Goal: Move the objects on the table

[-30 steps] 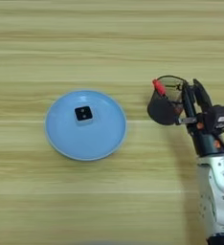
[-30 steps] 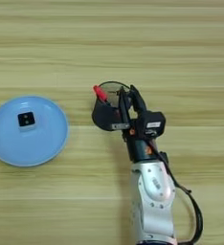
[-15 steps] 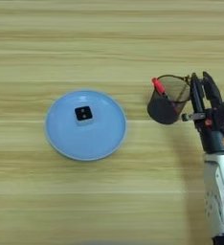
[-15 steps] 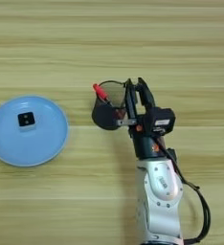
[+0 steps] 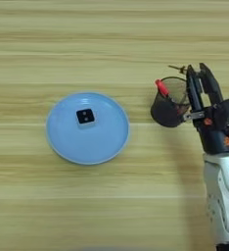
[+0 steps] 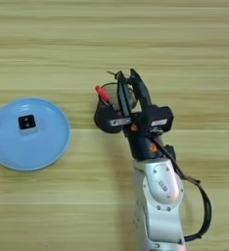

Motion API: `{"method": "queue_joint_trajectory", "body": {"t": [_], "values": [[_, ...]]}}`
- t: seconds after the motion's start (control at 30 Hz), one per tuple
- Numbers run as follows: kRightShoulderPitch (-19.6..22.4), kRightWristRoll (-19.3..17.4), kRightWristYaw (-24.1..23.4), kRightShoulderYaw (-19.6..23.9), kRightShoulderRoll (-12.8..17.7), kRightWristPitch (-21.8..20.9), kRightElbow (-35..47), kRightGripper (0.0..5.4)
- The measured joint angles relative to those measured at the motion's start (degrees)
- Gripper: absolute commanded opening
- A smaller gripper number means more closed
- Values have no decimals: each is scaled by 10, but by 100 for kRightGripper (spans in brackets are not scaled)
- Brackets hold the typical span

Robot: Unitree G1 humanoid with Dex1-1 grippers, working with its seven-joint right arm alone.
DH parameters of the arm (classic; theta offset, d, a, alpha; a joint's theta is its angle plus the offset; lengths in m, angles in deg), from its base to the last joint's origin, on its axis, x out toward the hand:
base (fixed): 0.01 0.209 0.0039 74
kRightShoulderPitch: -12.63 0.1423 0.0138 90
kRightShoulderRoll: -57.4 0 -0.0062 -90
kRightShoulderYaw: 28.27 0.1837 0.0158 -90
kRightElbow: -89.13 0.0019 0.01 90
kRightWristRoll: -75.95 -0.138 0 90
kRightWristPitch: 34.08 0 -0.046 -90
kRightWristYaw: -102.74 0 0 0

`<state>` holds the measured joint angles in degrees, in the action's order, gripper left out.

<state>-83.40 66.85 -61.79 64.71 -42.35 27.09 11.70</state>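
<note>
You are looking straight down on a light wood-grain table with horizontal streaks. At the left sits a round blue plate, and a small black square block rests on it, a little above the plate's centre. Well to the right stands a black mesh cup. A red pen leans out of the cup toward the upper left, its red tip past the rim. A thin stick-like end shows just beyond the cup's far rim; what it belongs to is unclear. Your right gripper comes up from the bottom edge on its silver forearm. Its two black fingers are closed over the cup's right side, and you cannot tell whether they grip anything.
</note>
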Motion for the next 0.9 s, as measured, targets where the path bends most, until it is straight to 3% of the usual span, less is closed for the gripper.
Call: {"method": "queue_joint_trajectory", "body": {"t": [0.4,0.9], "values": [[5,9,22,-79,-16,12,-14,79],[-13,7,39,-138,-29,21,-59,79]]}}
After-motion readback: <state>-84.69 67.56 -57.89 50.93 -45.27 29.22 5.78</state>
